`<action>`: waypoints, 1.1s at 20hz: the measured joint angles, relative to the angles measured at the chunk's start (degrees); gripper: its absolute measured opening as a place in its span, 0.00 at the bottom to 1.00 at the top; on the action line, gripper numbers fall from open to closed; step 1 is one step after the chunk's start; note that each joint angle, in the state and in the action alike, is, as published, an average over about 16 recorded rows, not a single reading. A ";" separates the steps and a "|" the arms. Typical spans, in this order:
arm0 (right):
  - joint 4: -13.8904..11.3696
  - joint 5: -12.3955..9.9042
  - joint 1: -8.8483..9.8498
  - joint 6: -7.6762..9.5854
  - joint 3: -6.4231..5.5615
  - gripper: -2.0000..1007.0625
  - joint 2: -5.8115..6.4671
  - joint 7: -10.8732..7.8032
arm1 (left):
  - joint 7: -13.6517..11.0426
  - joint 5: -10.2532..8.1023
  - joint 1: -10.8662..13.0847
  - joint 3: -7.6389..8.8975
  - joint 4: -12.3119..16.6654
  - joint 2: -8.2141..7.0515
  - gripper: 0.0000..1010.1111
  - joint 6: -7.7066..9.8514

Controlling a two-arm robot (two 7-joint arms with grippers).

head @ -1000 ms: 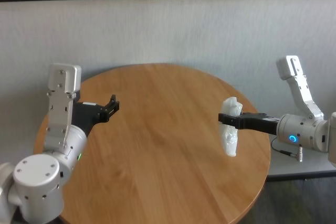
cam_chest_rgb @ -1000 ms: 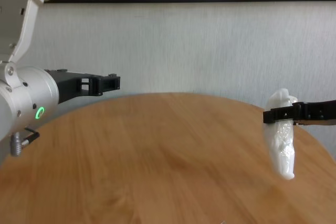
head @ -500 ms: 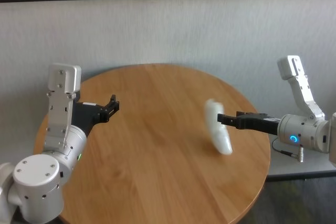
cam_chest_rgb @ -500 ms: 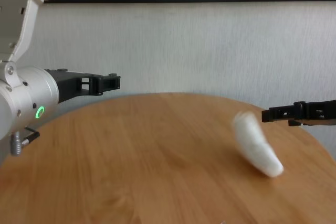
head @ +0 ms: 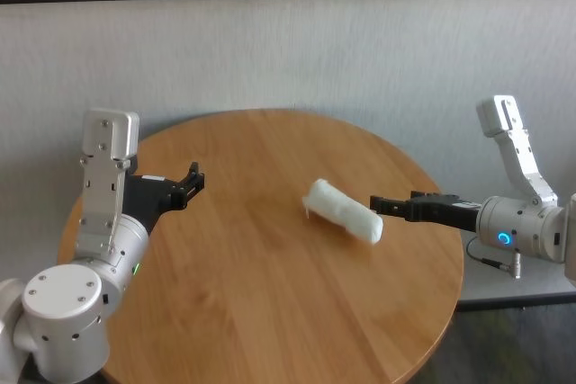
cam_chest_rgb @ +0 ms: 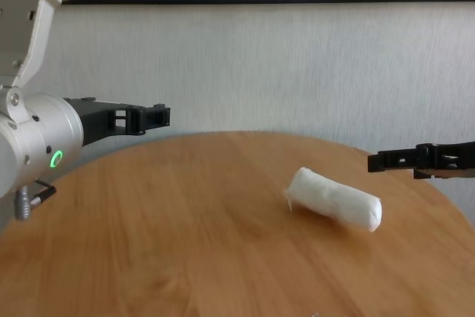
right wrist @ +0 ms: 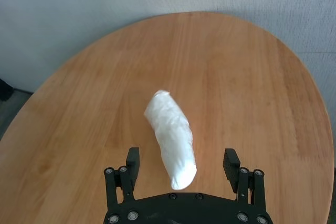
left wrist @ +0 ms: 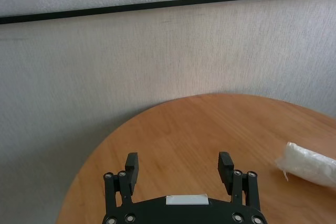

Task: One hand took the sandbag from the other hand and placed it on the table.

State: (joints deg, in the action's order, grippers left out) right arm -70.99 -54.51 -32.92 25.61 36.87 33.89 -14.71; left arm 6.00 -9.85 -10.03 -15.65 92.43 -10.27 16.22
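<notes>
The sandbag (head: pixel 346 211), a white lumpy pouch, lies on its side on the round wooden table (head: pixel 270 303), right of centre. It also shows in the chest view (cam_chest_rgb: pixel 334 202), the right wrist view (right wrist: pixel 172 135) and the left wrist view (left wrist: pixel 310 163). My right gripper (head: pixel 376 205), on the wrist with the blue ring, is open and empty, hovering just above the sandbag's near end (cam_chest_rgb: pixel 375 161) (right wrist: pixel 181 155). My left gripper (head: pixel 193 177), on the wrist with the green ring, is open and empty above the table's left side (cam_chest_rgb: pixel 159 116) (left wrist: pixel 178 161).
A grey wall stands close behind the table. The table's right edge (head: pixel 454 267) lies under my right wrist. A grey low surface (head: pixel 522 285) sits beyond it at the right.
My right gripper opened and let go of the hanging sandbag. The sandbag dropped, tipped to the left and now lies flat on the table. The left arm has not moved.
</notes>
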 joint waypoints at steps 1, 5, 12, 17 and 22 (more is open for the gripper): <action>-0.20 0.08 0.07 -0.24 -0.05 0.97 0.00 -0.11 | 0.02 0.03 0.07 0.06 0.06 0.02 0.99 0.03; -1.38 0.68 0.38 -1.72 -0.27 0.99 -0.09 -0.82 | 0.20 0.21 0.45 0.43 0.37 0.17 0.99 0.13; -3.99 2.79 0.56 -5.33 -0.32 0.99 -1.20 -3.11 | 0.70 0.69 1.40 1.86 1.07 0.77 0.99 0.03; -5.00 4.75 0.03 -7.60 0.31 0.99 -3.24 -5.08 | 0.52 1.00 1.92 3.07 1.60 1.24 0.99 -0.48; -4.37 6.46 -1.01 -8.57 1.30 0.99 -6.02 -6.63 | -0.68 1.11 2.11 3.77 2.12 1.60 0.99 -1.04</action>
State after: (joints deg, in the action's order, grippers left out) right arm -75.36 -48.05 -33.93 17.04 38.18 27.87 -21.35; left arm 5.31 -8.74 -7.93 -11.88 94.55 -8.67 15.18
